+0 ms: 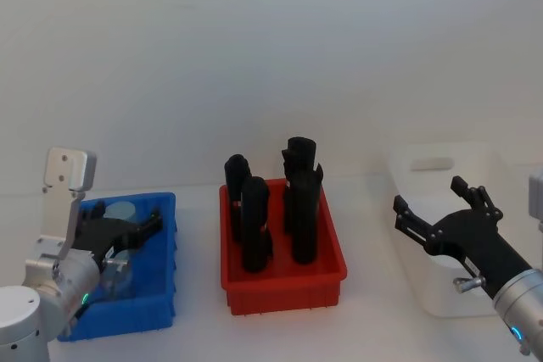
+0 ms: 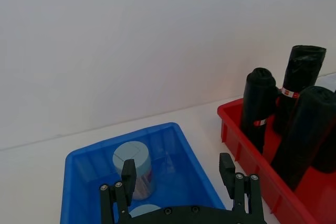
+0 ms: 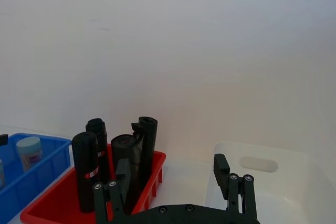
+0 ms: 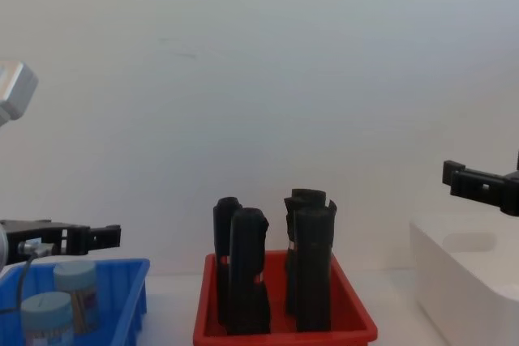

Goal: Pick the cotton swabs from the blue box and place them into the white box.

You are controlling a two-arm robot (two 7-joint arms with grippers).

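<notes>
Left gripper point(image 2: 177, 167) over the blue box point(image 1: 165, 294), fingers spread, the left one in line with one upright tub; two cotton swabs point(image 4: 75, 281) stand inside that box; right gripper point(image 1: 429, 195) above the white box point(image 1: 424, 281), fingers spread; red bin point(image 1: 284, 290) between boxes.

Glossy plastic blue box point(image 1: 136, 318); seemingly matt white box point(image 1: 428, 281)

Grey-lidded translucent cotton swab tubs point(image 4: 76, 294) are sitting in bright blue plastic box point(image 4: 130, 301) | black upright rolls point(image 4: 248, 279) are standing in red plastic bin point(image 4: 284, 332) | left gripper point(image 4: 109, 237) is hovering above box
</notes>
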